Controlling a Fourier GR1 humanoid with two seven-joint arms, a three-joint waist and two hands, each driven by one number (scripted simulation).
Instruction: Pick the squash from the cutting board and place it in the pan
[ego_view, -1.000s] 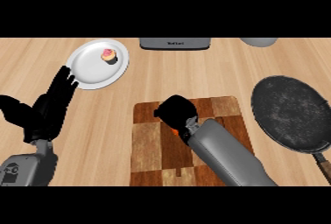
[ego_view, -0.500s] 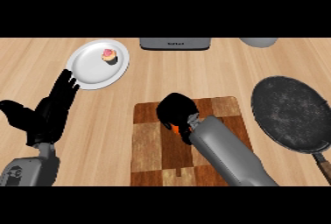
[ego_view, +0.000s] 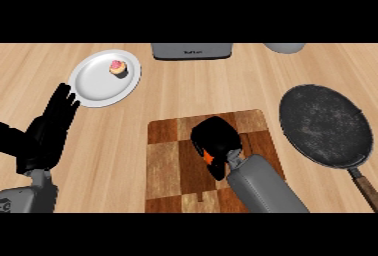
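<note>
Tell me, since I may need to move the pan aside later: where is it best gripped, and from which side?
Grip the pan by its brown handle, which sticks out from the round dish toward the view's lower right. Coming from that near right side suits the right hand. The dish is wide and flat, so fingers would likely find no purchase on its rim.

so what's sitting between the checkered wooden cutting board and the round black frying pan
Nothing: in the head view only a narrow strip of bare light wood counter separates the checkered wooden cutting board from the round black frying pan.
</note>
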